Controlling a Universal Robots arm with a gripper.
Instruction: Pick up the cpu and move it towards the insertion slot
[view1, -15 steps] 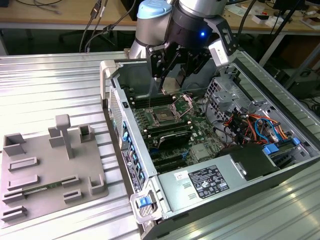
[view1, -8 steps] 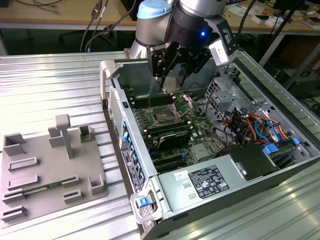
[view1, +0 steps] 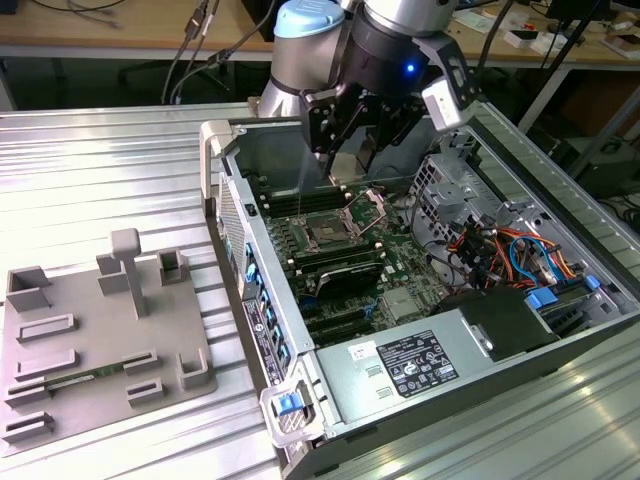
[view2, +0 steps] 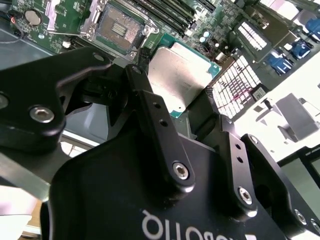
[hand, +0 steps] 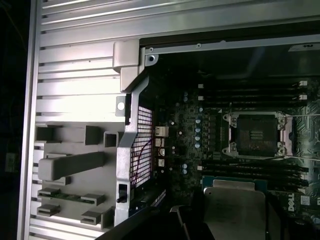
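The robot arm hangs over an open computer case (view1: 420, 300) that lies on a ribbed metal table (view1: 100, 170). The gripper (view2: 195, 100) is black. In the second wrist view, its two fingers (view2: 150, 105) squeeze the cpu (view2: 180, 75) from both sides. The cpu is a flat square chip with a pale silver face and a thin green edge. In the first wrist view the cpu (hand: 235, 210) also sits between the dark finger tips.

The cpu is in the air above the green board (view1: 350, 270) inside the case. It does not touch the board.

The insertion slot (view1: 330, 232) is a square socket with a shiny metal frame and a dark middle. It lies near the cpu but a little apart from it. In both wrist views the slot (view2: 117, 27) (hand: 256, 132) is open, and its dark middle can be seen. Long black memory slots (view1: 345, 275) run beside it.

White writing is on the gripper body in the second wrist view, but it is cut off and upside down. A white sticker with small print (view1: 415, 362) sits on the grey power box. The print is too small to read.

A grey plastic plate with raised blocks (view1: 100, 340) lies on the table, at the exterior view's left, well apart from the case. Blue and orange wires (view1: 510, 250) fill the far end of the case.
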